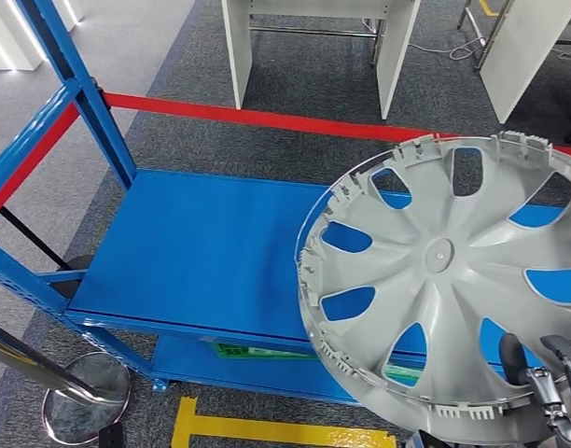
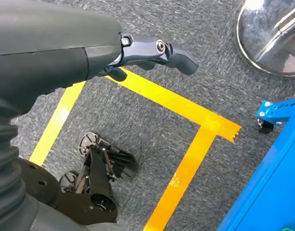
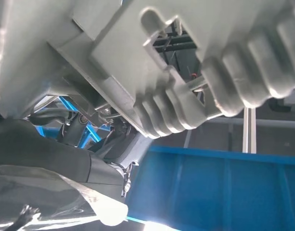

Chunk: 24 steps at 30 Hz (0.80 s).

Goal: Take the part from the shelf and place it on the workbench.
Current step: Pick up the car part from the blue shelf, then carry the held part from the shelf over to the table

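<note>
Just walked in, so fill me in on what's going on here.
The robot's right hand holds a grey hubcap by its near rim, tilted up over the blue shelf. The left hand hangs beside the body with nothing in it, above grey carpet and yellow floor tape. The hubcap has not reached a workbench yet.

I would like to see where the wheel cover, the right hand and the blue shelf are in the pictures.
wheel cover (image 1: 438, 254), head view, on its round centre hub.
right hand (image 1: 550, 387), head view, on the dark fingers at the cover's lower rim.
blue shelf (image 1: 198, 247), head view, on the bare top deck.
</note>
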Tool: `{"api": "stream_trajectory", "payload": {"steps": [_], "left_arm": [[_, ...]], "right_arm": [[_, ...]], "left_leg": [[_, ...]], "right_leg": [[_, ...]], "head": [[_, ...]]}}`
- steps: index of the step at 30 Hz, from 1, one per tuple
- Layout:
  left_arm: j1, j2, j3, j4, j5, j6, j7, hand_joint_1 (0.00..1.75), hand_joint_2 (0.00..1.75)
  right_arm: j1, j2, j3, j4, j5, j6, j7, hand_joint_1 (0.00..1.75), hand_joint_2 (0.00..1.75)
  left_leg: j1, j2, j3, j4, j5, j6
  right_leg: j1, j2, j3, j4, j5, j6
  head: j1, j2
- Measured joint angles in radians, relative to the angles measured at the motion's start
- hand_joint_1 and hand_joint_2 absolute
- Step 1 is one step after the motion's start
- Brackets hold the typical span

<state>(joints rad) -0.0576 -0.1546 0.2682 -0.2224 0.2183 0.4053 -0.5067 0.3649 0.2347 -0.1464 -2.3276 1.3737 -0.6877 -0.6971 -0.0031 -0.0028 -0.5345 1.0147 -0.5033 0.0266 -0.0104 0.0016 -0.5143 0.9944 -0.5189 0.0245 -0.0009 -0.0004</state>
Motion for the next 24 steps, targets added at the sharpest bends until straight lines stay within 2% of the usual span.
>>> {"api": "stream_trajectory", "payload": {"steps": [4,7,9,10,11,13,14,15,16,17,18,19,20,21,23,24], "left_arm": [[0.000,0.000,0.001,0.000,-0.001,-0.002,0.004,0.00,1.75],[-0.001,0.001,0.002,0.000,-0.012,-0.002,0.019,0.00,1.75],[-0.002,0.000,0.002,0.000,-0.021,-0.002,0.025,0.00,1.75],[-0.002,0.000,0.002,0.000,-0.024,-0.002,0.028,0.00,1.75],[-0.003,0.000,0.002,0.000,-0.026,-0.003,0.030,0.00,1.75],[-0.002,-0.001,0.002,0.000,-0.031,-0.002,0.038,0.00,1.75],[-0.002,-0.001,0.002,0.000,-0.034,-0.002,0.041,0.00,1.75],[-0.002,-0.001,0.001,0.000,-0.037,-0.002,0.045,0.00,1.75],[-0.002,-0.001,0.001,0.001,-0.038,-0.001,0.049,0.00,1.75],[-0.002,-0.002,0.001,0.001,-0.040,-0.001,0.052,0.00,1.75],[-0.002,-0.001,0.001,0.001,-0.041,-0.001,0.055,0.00,1.75],[-0.003,0.000,0.001,0.001,-0.042,-0.001,0.057,0.00,1.75],[-0.003,0.000,0.001,0.001,-0.044,-0.001,0.059,0.00,1.75],[-0.004,0.001,0.001,0.001,-0.044,-0.001,0.060,0.00,1.75],[-0.003,0.001,0.001,0.001,-0.045,0.000,0.062,0.00,1.75],[-0.003,0.002,0.002,0.002,-0.045,0.000,0.064,0.00,1.75]], "right_arm": [[0.003,0.007,0.034,0.000,-0.027,0.000,0.000,1.75,1.75],[0.004,0.016,0.063,0.000,-0.053,0.000,0.000,1.75,1.75],[0.005,0.021,0.086,0.000,-0.070,0.000,0.000,1.75,1.75],[0.005,0.023,0.098,0.000,-0.077,0.000,0.000,1.75,1.75],[0.005,0.024,0.109,0.000,-0.083,0.000,0.000,1.75,1.75],[0.006,0.025,0.128,0.001,-0.096,0.000,0.000,1.75,1.75],[0.008,0.025,0.137,0.001,-0.105,0.000,0.000,1.75,1.75],[0.009,0.025,0.146,0.002,-0.115,0.000,0.000,1.75,1.75],[0.011,0.025,0.154,0.003,-0.124,0.000,0.000,1.75,1.75],[0.012,0.025,0.163,0.004,-0.130,0.000,0.000,1.75,1.75],[0.012,0.025,0.171,0.005,-0.136,0.000,0.000,1.75,1.75],[0.012,0.026,0.179,0.006,-0.141,0.000,0.000,1.75,1.75],[0.014,0.026,0.186,0.007,-0.148,0.000,0.000,1.75,1.75],[0.016,0.027,0.192,0.008,-0.153,0.000,0.000,1.75,1.75],[0.020,0.029,0.200,0.011,-0.159,0.000,0.000,1.75,1.75],[0.022,0.030,0.203,0.013,-0.160,0.000,0.000,1.75,1.75]], "left_leg": [[-0.001,0.000,0.000,0.002,-0.001,0.002],[-0.005,-0.001,-0.001,0.002,0.005,0.013],[0.001,0.002,0.002,-0.015,0.018,0.021],[0.004,0.004,0.002,-0.024,0.024,0.025],[0.005,0.006,0.000,-0.027,0.028,0.027],[0.006,0.007,-0.007,-0.026,0.031,0.026],[0.007,0.008,-0.010,-0.024,0.033,0.024],[0.008,0.008,-0.012,-0.023,0.034,0.022],[0.010,0.008,-0.013,-0.020,0.035,0.019],[0.013,0.007,-0.014,-0.016,0.033,0.014],[0.013,0.006,-0.017,-0.009,0.032,0.006],[0.012,0.005,-0.023,0.000,0.030,-0.002],[0.011,0.004,-0.030,0.008,0.030,-0.010],[0.009,0.004,-0.037,0.014,0.033,-0.017],[0.011,0.003,-0.046,0.019,0.036,-0.027],[0.013,0.003,-0.052,0.029,0.025,-0.032]], "right_leg": [[-0.001,0.000,0.000,-0.001,0.001,0.002],[-0.004,-0.001,0.001,-0.007,0.009,0.012],[-0.004,-0.001,-0.010,0.009,-0.008,0.017],[-0.003,-0.001,-0.026,0.042,-0.032,0.018],[-0.004,-0.001,-0.052,0.098,-0.065,0.019],[-0.006,-0.001,-0.112,0.236,-0.125,0.025],[-0.008,-0.001,-0.131,0.279,-0.135,0.028],[-0.011,-0.001,-0.131,0.282,-0.122,0.031],[-0.014,-0.002,-0.112,0.243,-0.092,0.033],[-0.019,-0.002,-0.079,0.175,-0.053,0.037],[-0.021,-0.002,-0.047,0.108,-0.026,0.042],[-0.022,-0.001,-0.023,0.058,-0.012,0.041],[-0.022,0.001,-0.012,0.032,-0.008,0.037],[-0.019,0.004,-0.013,0.031,-0.012,0.031],[-0.018,0.004,-0.023,0.036,-0.005,0.014],[-0.019,0.002,-0.028,0.038,0.000,0.005]], "head": [[0.000,0.000],[0.000,0.000],[0.001,0.000],[0.002,0.000],[0.002,0.000],[0.003,0.000],[0.003,0.000],[0.003,0.000],[0.003,0.000],[0.003,0.000],[0.005,0.000],[0.006,0.000],[0.005,0.000],[0.004,0.000],[0.001,0.000],[0.000,0.000]]}}
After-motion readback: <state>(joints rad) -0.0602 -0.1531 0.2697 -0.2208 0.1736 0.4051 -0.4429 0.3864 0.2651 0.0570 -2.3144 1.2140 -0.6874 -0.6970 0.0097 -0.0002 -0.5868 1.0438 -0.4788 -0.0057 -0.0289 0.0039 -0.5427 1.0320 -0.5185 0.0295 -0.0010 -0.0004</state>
